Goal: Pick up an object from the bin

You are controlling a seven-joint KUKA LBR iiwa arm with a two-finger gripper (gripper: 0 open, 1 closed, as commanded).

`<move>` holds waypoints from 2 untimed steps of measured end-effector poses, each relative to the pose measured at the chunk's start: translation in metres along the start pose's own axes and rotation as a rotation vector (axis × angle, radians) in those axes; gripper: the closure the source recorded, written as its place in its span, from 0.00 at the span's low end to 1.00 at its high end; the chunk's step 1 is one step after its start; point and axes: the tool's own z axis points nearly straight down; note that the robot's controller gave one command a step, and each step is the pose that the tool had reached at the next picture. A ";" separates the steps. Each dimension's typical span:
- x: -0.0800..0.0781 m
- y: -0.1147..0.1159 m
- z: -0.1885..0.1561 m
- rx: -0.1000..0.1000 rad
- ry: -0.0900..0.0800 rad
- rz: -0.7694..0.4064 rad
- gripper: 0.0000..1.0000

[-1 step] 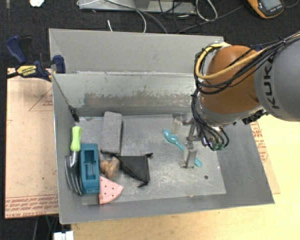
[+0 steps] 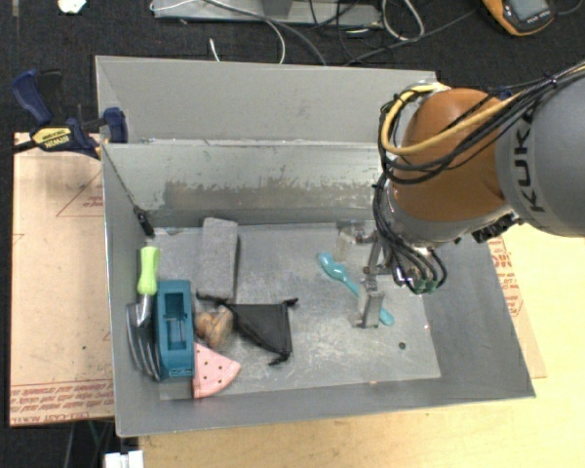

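The turquoise plastic spoon (image 2: 339,271) lies flat on the bin (image 2: 312,364) floor, right of centre, well apart from the heap (image 2: 175,331) at the left. I judge it light, stiff and slick, its thin handle the 1 place to pinch. My gripper (image 2: 370,312) points straight down over that handle's near end; spread or closed, I cannot tell.

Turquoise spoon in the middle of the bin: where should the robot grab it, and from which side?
The turquoise spoon lies flat on the bin floor, slanting upper left to lower right, bare floor along both long sides. So probably come from straight above and pinch it mid-length across its narrow width; from the side there is nothing to get under. The gripper hangs over its lower end.
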 end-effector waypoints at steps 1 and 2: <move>0.001 0.004 0.006 0.000 -0.005 0.024 0.00; 0.012 -0.035 0.000 0.000 -0.002 -0.047 0.00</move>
